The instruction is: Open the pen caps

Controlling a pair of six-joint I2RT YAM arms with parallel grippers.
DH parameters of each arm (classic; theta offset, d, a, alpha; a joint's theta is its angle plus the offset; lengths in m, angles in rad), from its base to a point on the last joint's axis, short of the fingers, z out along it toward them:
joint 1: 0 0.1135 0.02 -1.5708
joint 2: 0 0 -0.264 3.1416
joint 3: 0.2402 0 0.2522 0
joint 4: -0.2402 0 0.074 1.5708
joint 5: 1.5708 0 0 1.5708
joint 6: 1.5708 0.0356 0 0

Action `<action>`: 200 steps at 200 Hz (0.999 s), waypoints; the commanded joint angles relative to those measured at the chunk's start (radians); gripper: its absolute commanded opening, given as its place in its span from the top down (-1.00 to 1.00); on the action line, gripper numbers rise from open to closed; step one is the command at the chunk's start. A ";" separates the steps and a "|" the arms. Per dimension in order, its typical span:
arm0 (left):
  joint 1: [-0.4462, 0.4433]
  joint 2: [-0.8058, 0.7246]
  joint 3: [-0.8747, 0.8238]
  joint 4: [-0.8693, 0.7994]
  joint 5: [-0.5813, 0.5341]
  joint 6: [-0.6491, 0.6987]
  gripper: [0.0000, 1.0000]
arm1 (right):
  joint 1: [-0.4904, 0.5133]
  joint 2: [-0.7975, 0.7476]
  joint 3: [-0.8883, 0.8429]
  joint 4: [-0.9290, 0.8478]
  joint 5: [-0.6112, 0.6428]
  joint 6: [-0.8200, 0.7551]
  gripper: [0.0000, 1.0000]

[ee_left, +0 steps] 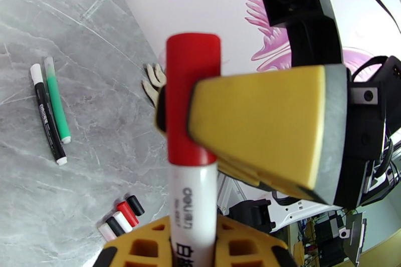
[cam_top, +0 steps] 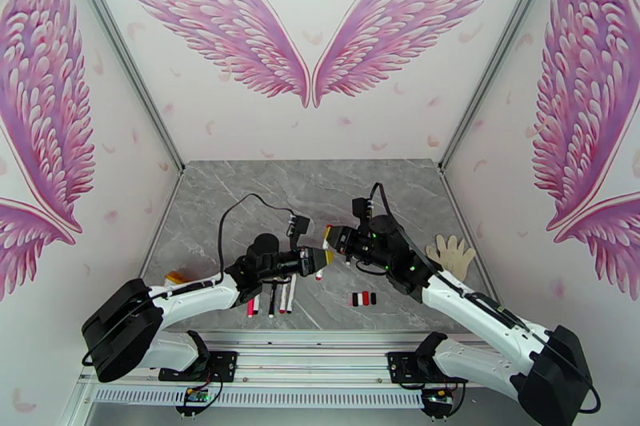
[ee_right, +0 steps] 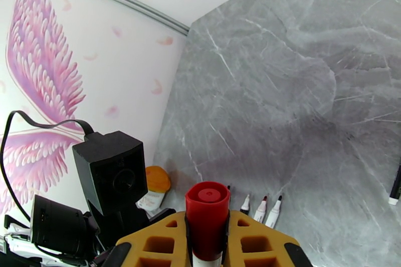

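Note:
A white pen with a red pen cap on its end is held above the table between both arms. My left gripper is shut on the white barrel. My right gripper is shut on the red cap, its yellow finger pressed against the cap's side. From above, the left gripper and right gripper meet at the table's middle, with the pen slanting between them. Several loose caps lie in a row on the table.
Five uncapped pens lie side by side under the left arm. A black pen and a green pen lie together on the grey marble table. A white glove rests at the right, an orange object at the left wall.

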 commanded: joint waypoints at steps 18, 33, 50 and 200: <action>-0.011 -0.039 0.002 -0.023 0.037 0.089 0.84 | -0.010 -0.021 0.043 -0.063 -0.058 -0.029 0.46; -0.013 -0.059 -0.005 -0.025 0.057 0.103 0.85 | -0.022 -0.019 0.053 -0.079 -0.101 -0.035 0.42; -0.013 -0.075 -0.008 -0.036 0.076 0.118 0.86 | -0.026 -0.022 0.056 -0.096 -0.123 -0.048 0.38; -0.030 -0.076 -0.002 -0.073 0.100 0.135 0.89 | -0.047 -0.041 0.074 -0.118 -0.170 -0.076 0.53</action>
